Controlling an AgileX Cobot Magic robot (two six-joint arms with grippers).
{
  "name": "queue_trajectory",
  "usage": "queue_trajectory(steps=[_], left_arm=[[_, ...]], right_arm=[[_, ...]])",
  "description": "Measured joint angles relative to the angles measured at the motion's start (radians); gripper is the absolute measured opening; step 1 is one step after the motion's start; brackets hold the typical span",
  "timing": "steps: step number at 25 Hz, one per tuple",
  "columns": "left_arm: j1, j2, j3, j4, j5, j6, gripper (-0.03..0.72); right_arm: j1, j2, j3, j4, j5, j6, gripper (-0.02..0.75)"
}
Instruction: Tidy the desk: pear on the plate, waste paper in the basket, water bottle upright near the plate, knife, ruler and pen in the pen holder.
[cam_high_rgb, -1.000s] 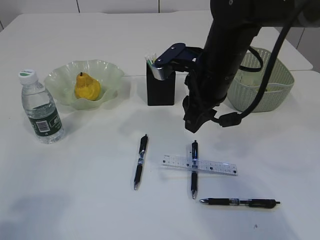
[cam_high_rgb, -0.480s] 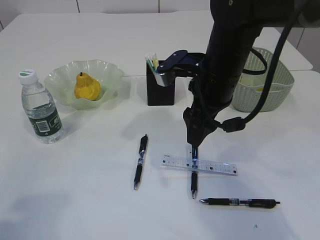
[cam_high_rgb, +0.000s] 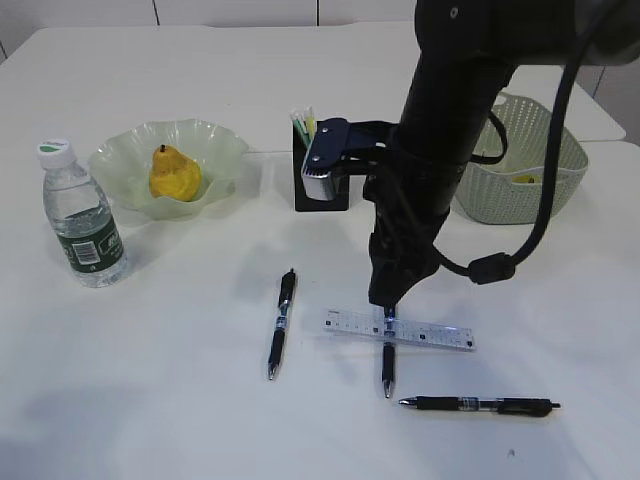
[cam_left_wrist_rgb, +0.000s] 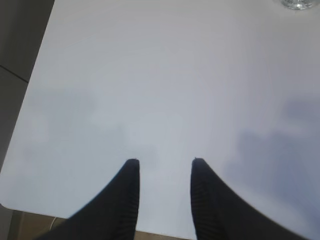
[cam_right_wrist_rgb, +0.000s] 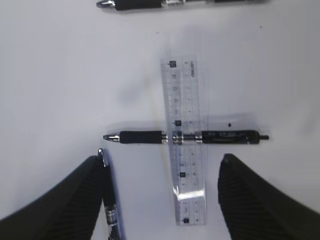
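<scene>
— Exterior view first: where do the task's things sit?
— On the table (cam_high_rgb: 150, 400), the pear (cam_high_rgb: 174, 174) lies on the plate (cam_high_rgb: 115, 160), the water bottle (cam_high_rgb: 82, 215) stands upright just left of that plate, and the basket (cam_high_rgb: 545, 180) is at the far right. The pen holder (cam_high_rgb: 320, 180) stands between plate and basket.
— And the writing things?
— The ruler (cam_high_rgb: 398, 329) lies flat with a middle pen (cam_high_rgb: 387, 345) crossing it; which lies on top I cannot tell. A left pen (cam_high_rgb: 281, 322) and a front pen (cam_high_rgb: 478, 405) lie apart from them.
— The right gripper (cam_right_wrist_rgb: 160, 170)?
— Spread wide, holding nothing, hanging low over the ruler and middle pen.
— The left gripper (cam_left_wrist_rgb: 162, 172)?
— Fingers parted, nothing between them, over bare table near its edge.
</scene>
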Motion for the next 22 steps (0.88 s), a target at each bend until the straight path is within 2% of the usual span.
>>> queue_trajectory(steps=[8, 13, 22], left_arm=[[0.000, 0.000, 0.000, 0.002, -0.018, 0.000, 0.238], [0.000, 0.000, 0.000, 0.004, -0.018, 0.000, 0.238], [0.000, 0.000, 0.000, 0.008, -0.018, 0.000, 0.238]], right_arm=[[0.002, 0.099, 0.000, 0.051, -0.044, -0.059, 0.554], [0.002, 0.110, 0.000, 0.077, -0.100, -0.062, 0.554], [0.002, 0.110, 0.000, 0.097, -0.107, -0.062, 0.553]])
